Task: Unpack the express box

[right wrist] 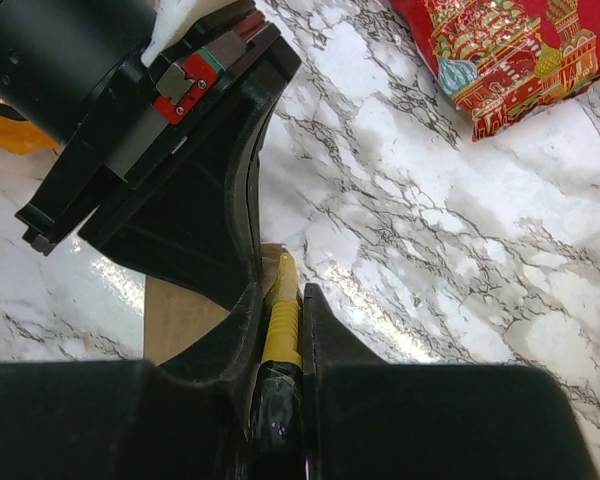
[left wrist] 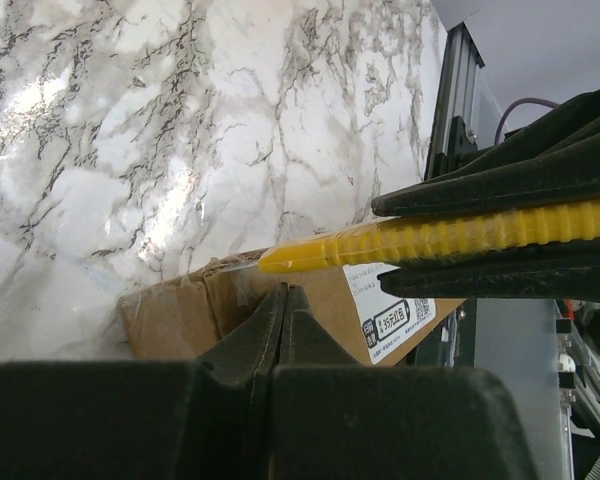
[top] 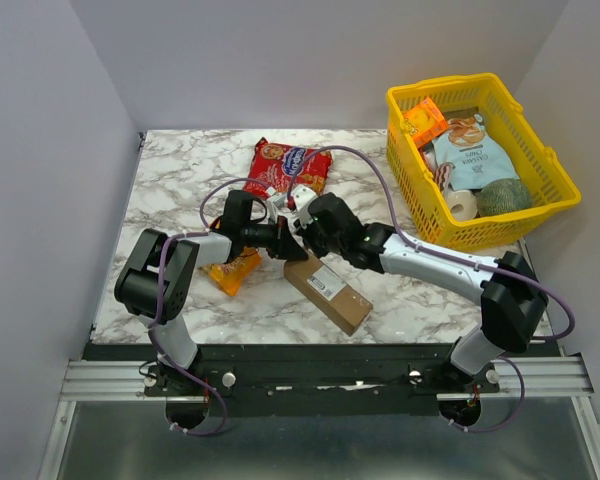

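The express box (top: 327, 291), a brown carton with a white label (left wrist: 395, 312), lies slantwise near the table's front edge. Both grippers meet over its far end. My right gripper (right wrist: 278, 295) is shut on a yellow ribbed cutter (right wrist: 281, 325). The cutter's tip (left wrist: 270, 264) rests on the taped top edge of the box (left wrist: 175, 318). My left gripper (left wrist: 285, 292) is shut, with nothing visible between its fingers, and its tips sit against the box's end just below the cutter. In the top view the left gripper (top: 285, 243) and right gripper (top: 300, 230) nearly touch.
A red snack bag (top: 287, 168) lies behind the grippers. An orange pack (top: 233, 270) sits under the left arm. A yellow basket (top: 555, 175) with several packs stands at the back right. The black front rail (top: 320, 365) runs just below the box.
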Controlling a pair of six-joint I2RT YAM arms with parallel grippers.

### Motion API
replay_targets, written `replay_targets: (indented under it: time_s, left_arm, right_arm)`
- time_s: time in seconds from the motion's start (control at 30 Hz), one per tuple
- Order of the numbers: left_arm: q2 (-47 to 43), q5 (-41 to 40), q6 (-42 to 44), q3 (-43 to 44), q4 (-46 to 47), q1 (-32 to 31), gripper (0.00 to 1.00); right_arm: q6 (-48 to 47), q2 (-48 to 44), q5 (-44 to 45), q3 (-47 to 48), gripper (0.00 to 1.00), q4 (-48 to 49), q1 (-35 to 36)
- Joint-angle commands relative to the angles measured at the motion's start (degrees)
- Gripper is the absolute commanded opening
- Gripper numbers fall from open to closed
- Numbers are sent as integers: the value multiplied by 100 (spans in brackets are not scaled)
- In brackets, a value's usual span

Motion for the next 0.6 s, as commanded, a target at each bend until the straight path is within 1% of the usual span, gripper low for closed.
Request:
replay_targets:
  time_s: [0.0,0.07,0.1,0.2,0.47,0.57]
  left_arm:
    - [524,-1375,481,-307,-1026,11,0]
    - [568,-1384,472,-271,-1035,11,0]
    - [586,-1393,472,-271,-1043,11,0]
    - [595,-1384,463,-271,-1035,11,0]
    - [586,-1393,463,-280,-1026,2,0]
    - [577,-1393,472,-289,-1026,2,0]
  right_arm:
    - [304,-73,592,177,1,-763,22]
    - [322,-82,593,309,0,-965,31]
    - [549,-82,575,335,0,-1044,31]
    - [595,-108,408,318,1,-1203,22]
    - [595,-117,338,257,0,-1160,22]
    - [595,-135,486,265,0,-1054,22]
